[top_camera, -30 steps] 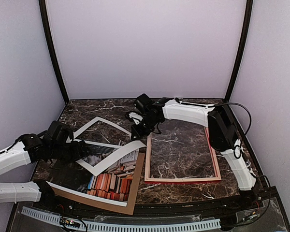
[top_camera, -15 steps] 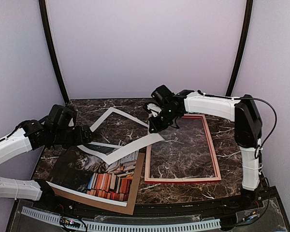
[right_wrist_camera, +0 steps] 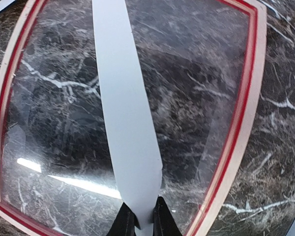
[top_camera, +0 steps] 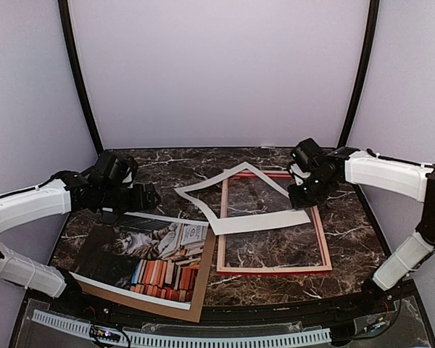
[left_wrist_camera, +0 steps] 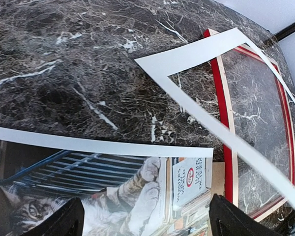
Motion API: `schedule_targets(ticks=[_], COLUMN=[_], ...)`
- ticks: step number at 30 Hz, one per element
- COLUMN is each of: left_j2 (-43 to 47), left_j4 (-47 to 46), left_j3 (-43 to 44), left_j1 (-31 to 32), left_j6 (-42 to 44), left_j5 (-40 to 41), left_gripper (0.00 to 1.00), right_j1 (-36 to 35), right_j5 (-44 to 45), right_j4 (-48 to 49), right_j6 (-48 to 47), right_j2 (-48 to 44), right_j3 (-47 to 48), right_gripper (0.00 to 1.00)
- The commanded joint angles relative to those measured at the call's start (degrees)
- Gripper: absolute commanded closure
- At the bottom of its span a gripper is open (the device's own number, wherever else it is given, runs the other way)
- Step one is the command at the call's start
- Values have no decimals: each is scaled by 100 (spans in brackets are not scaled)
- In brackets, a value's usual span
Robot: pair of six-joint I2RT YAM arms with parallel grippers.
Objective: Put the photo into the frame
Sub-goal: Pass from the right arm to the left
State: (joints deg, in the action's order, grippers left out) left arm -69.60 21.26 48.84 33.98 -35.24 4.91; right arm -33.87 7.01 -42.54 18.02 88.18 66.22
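Observation:
The photo point(top_camera: 141, 257), a grey cat with red-orange books, lies face up at the front left on a brown backing board point(top_camera: 203, 279). In the left wrist view the photo point(left_wrist_camera: 113, 191) is just below my fingers. The red frame point(top_camera: 275, 270) lies flat at centre right and also shows in both wrist views point(left_wrist_camera: 229, 162) point(right_wrist_camera: 238, 128). My right gripper point(top_camera: 302, 194) point(right_wrist_camera: 140, 223) is shut on the white mat point(top_camera: 257, 221) point(right_wrist_camera: 123, 113). It holds the mat tilted over the frame. My left gripper point(top_camera: 146, 197) point(left_wrist_camera: 147, 221) is open and empty above the photo's far edge.
The mat's left corner point(left_wrist_camera: 152, 64) hangs over the dark marble table point(top_camera: 167, 167) between the photo and the frame. The backing board's corner point(left_wrist_camera: 217, 177) sticks out beside the frame's left rail. Grey walls close in on three sides.
My right gripper has carried the white mat to the right, off the photo and over the frame. My left gripper has moved right and toward the back, along the photo's far edge.

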Motion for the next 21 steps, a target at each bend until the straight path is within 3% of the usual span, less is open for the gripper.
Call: schedule_targets(ticks=[1, 12, 21], left_j2=[-431, -1623, -2699], left_j4=[-610, -2874, -4106], left_j3=[229, -42, 11], left_j1=[58, 155, 268], left_j6=[-17, -1237, -1999], left_j5=[-922, -2714, -3411], left_gripper=[9, 9, 11], right_j1=[38, 30, -5], right_j5=[471, 127, -46], right_j4=[-212, 396, 665], right_j6=[530, 1014, 1092], right_j2=[-490, -610, -528], right_j3=[-583, -1432, -1580], right_gripper=[90, 89, 88])
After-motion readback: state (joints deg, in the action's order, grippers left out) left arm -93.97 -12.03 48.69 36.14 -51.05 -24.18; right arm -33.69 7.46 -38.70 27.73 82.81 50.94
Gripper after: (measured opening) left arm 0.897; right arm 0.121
